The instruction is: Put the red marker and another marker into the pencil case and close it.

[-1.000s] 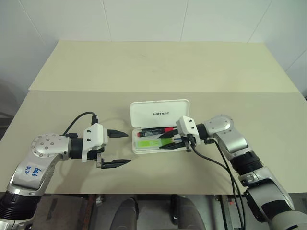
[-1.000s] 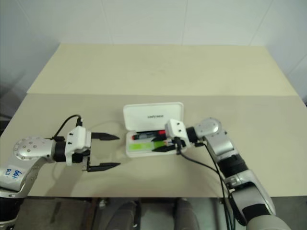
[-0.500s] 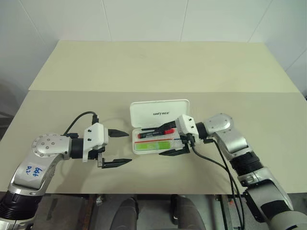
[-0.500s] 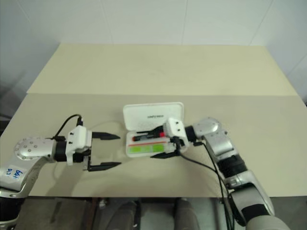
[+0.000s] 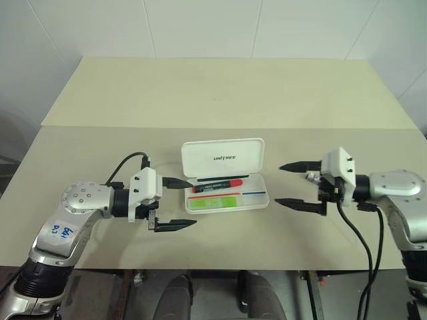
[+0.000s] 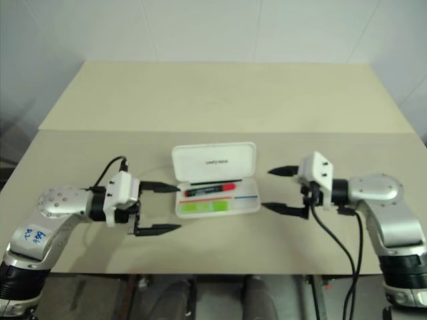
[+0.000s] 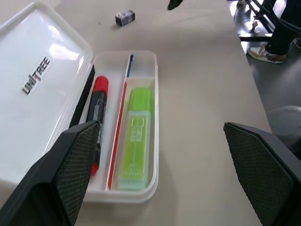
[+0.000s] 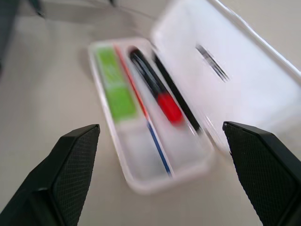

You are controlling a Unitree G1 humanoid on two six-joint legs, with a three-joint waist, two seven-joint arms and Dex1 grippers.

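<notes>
The white pencil case (image 5: 200, 157) lies open at the table's centre, its lid flat behind the tray. In the tray the red marker (image 5: 220, 182) lies along the back, next to the lid. The green highlighter (image 5: 213, 201) lies in front of it, past a thin red and blue line. My left gripper (image 5: 192, 203) is open just left of the case, pointing at it, with nothing between its fingers. My right gripper (image 5: 278, 184) is open and empty a short way right of the case, pointing back toward it. From the left wrist, both the marker (image 7: 96, 117) and the highlighter (image 7: 135, 136) show inside the tray.
A tiny grey object (image 5: 311, 176) lies on the table by my right gripper's far finger. The beige table (image 5: 220, 100) stretches far behind the case, with a seam across it. Its front edge runs close below both arms.
My right gripper has opened over the tray, left the green highlighter there and swung away to the right. My left gripper has edged a little closer to the case.
</notes>
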